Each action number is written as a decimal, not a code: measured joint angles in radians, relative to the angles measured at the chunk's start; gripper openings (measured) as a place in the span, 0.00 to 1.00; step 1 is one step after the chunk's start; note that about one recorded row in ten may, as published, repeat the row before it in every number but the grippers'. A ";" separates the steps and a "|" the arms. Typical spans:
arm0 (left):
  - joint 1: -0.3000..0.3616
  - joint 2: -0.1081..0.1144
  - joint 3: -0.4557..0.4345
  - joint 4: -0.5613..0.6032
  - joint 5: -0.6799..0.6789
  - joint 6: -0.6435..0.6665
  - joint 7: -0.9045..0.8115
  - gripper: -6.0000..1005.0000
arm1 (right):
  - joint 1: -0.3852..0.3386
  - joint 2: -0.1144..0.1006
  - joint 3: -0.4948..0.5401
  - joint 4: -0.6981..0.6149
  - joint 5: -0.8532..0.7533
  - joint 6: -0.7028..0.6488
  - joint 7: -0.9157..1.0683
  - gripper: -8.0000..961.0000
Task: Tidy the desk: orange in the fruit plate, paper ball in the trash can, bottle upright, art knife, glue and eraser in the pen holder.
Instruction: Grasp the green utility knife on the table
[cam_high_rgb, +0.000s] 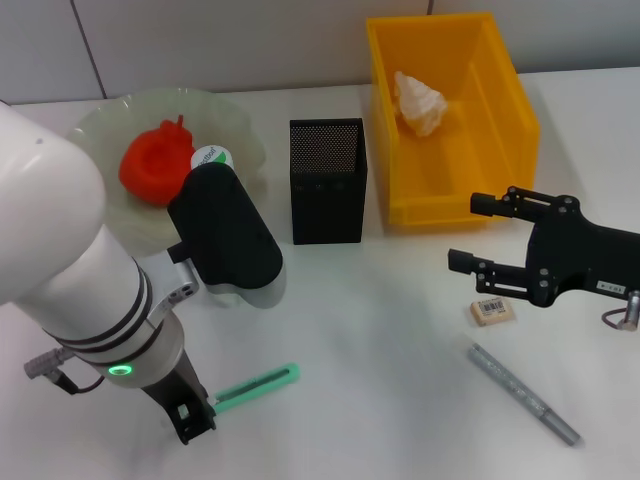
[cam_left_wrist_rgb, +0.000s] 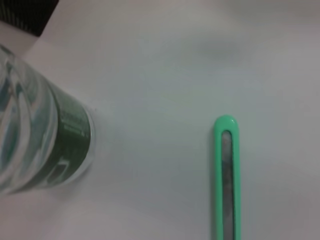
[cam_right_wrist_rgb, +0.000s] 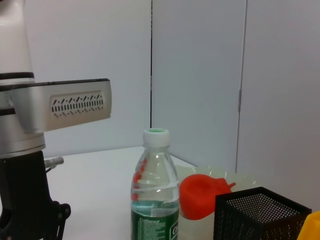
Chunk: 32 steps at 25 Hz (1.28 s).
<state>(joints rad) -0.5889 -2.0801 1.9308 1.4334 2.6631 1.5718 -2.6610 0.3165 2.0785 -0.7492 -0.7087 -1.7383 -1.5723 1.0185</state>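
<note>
Green art knife (cam_high_rgb: 257, 387) lay on the surface just beside my left hand (cam_high_rgb: 193, 418), whose spread I couldn't tell; descending askew might knock it away. Right hand (cam_high_rgb: 478, 232) hovered wide over the eraser (cam_high_rgb: 494, 311).

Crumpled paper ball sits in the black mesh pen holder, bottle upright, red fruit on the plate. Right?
Not quite. The crumpled white paper ball lies in the yellow plastic bin, not the black mesh pen holder; the head view shows it. The clear plastic bottle does stand upright, and the red fruit is on the pale green plate.
</note>
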 joint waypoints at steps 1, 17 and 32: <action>0.000 0.000 0.000 0.000 0.000 0.000 0.000 0.16 | 0.000 0.000 0.002 0.000 0.001 0.000 0.000 0.75; -0.008 0.000 0.012 -0.004 0.013 -0.003 0.000 0.10 | 0.001 0.000 0.004 0.000 0.002 0.002 0.000 0.75; -0.022 0.000 0.013 -0.011 0.012 0.006 0.000 0.08 | 0.000 0.001 0.004 0.001 0.002 0.000 0.000 0.75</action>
<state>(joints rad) -0.6107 -2.0800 1.9441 1.4220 2.6750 1.5775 -2.6613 0.3160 2.0792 -0.7455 -0.7080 -1.7363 -1.5719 1.0185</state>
